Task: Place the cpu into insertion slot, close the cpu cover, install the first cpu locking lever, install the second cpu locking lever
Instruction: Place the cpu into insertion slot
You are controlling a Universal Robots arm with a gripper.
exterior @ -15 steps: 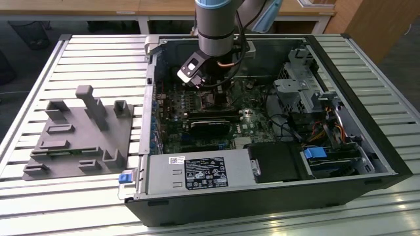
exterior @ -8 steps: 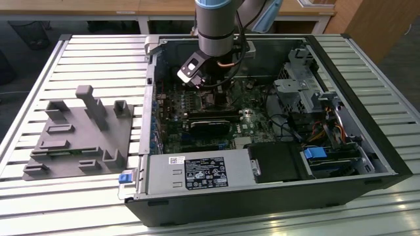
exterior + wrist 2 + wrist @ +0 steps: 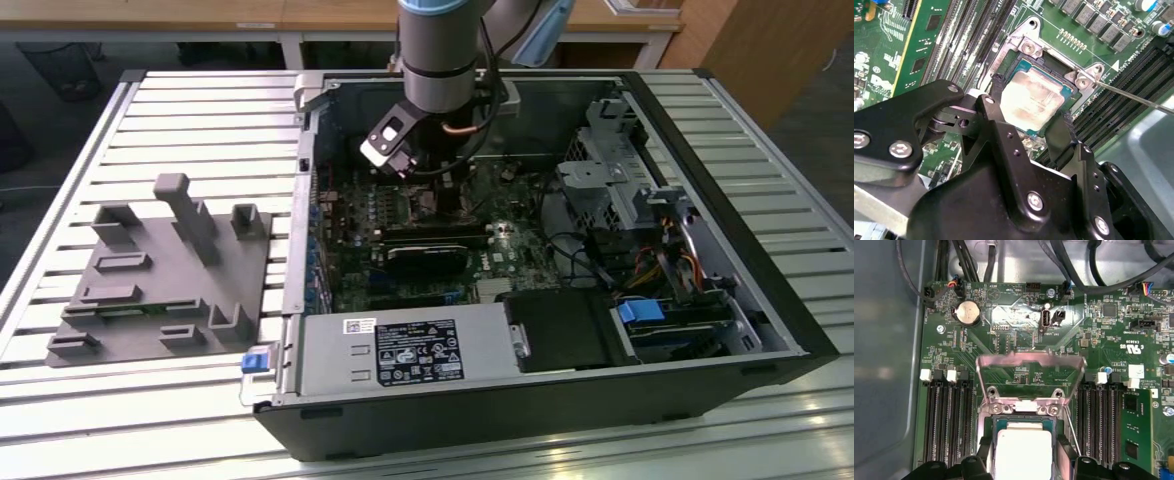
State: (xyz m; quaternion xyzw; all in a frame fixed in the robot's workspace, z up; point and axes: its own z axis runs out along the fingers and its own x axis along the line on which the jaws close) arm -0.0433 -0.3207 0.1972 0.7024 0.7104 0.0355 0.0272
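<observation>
Gripper (image 3: 1031,102) jaws are set either side of the cpu (image 3: 1029,110), open and not clasping it, in the insertion slot (image 3: 1056,60) of the green motherboard (image 3: 1104,335). Beside that slot the cpu cover (image 3: 1029,358) is stood open. The case (image 3: 534,405) is laid on a slatted table (image 3: 174,110).

Overall light: bright, even, from overhead in the exterior view
Glare: white streaks on the grey slatted metal table (image 3: 627,455); pinkish sheen on the raised silvery metal cpu cover (image 3: 1030,360)
Overexposure: pale square metal cpu (image 3: 1024,452) face washed near white in the first wrist view
Shadow: open black computer case (image 3: 534,410) interior dim, its shadows soft-edged
</observation>
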